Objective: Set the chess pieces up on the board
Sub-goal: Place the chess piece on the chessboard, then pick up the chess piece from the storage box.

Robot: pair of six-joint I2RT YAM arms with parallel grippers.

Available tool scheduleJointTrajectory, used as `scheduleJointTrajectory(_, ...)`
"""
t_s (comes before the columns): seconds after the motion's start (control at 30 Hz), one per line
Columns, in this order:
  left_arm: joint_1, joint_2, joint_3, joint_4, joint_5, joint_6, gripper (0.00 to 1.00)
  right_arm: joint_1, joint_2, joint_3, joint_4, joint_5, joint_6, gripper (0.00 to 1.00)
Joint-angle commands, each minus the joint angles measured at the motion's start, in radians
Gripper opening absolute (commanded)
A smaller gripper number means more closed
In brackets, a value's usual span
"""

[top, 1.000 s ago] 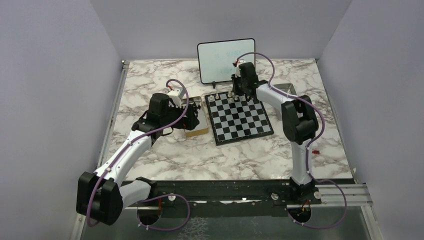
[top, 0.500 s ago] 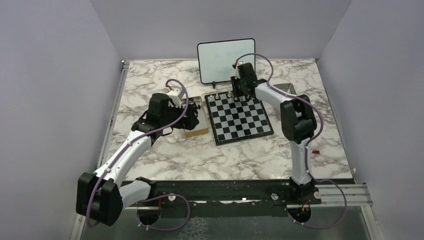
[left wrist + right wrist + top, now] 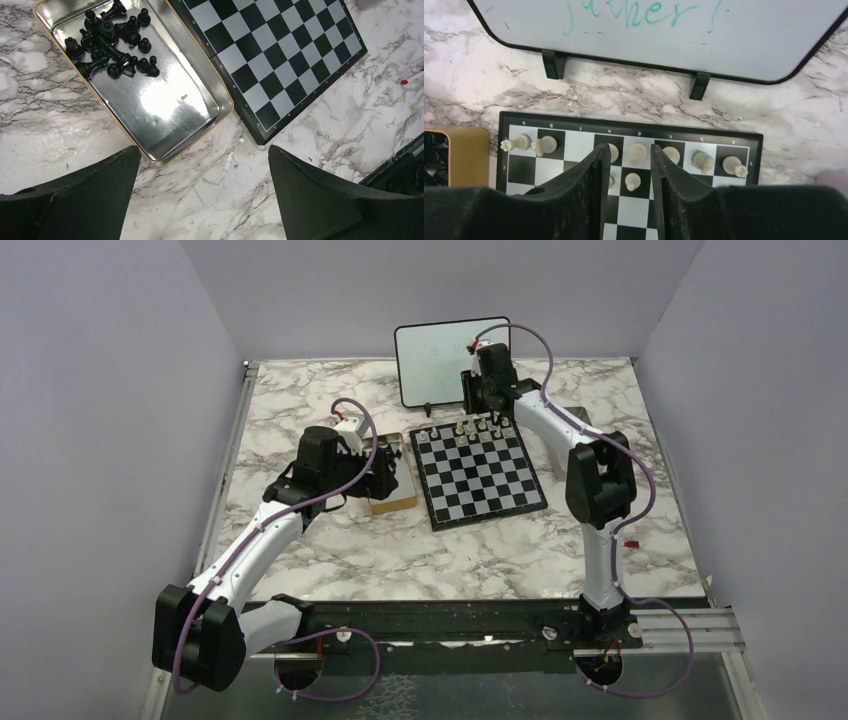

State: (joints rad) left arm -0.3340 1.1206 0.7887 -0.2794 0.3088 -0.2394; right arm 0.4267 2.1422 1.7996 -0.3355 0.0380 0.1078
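Checked marble surface [image 3: 400, 550], with both arm bases bolted at its near edge. Found left pincer [image 3: 202, 155] hanging over that surface at the near end of a metal tray [image 3: 220, 107], fingers [image 3: 100, 185] spread wide with nothing between them. Recorded black pieces [image 3: 110, 40] heaped together at the other end of the tray, several lying on their sides. Logged the board [image 3: 280, 60] flat on the surface just beside the tray, on its right.

Found right pincer [image 3: 628, 154] farther back, above the far edge of the board, fingers parted by a narrow gap and gripping nothing. Counted seven pale pieces [image 3: 703, 161] along the farthest row of the board, spread across most of its width. Saw five more in the next row nearer, below the pincer, one partly hidden by a finger. Could not tell the kind of each piece.

Noted whiteboard [image 3: 674, 40] standing on two black feet just beyond the board, apart from it, with green handwriting only partly in view.
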Motion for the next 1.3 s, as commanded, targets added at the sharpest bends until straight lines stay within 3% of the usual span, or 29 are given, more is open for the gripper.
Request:
scheduleJointTrajectory(0.0,0.000,-0.017,-0.009,0.003,-0.023,-0.020,0.99,0.007,-0.108,-0.001,-0.097,0.105,0.012,0.40)
scheduleJointTrajectory(0.33,0.000,-0.011,-0.011,-0.006,-0.001,-0.009,0.99,-0.106,-0.294,-0.171,-0.110,0.177,-0.013,0.39)
scheduleJointTrajectory(0.57,0.000,-0.040,-0.021,-0.002,-0.019,0.002,0.99,-0.289,-0.352,-0.269,-0.089,0.171,-0.014,0.36)
scheduleJointTrajectory(0.87,0.000,-0.039,-0.022,0.002,-0.025,0.002,0.99,-0.443,-0.274,-0.300,-0.042,0.178,0.026,0.30)
scheduleJointTrajectory(1.27,0.000,-0.043,-0.023,0.003,-0.037,0.003,0.99,-0.463,-0.098,-0.220,0.012,0.246,0.065,0.23)
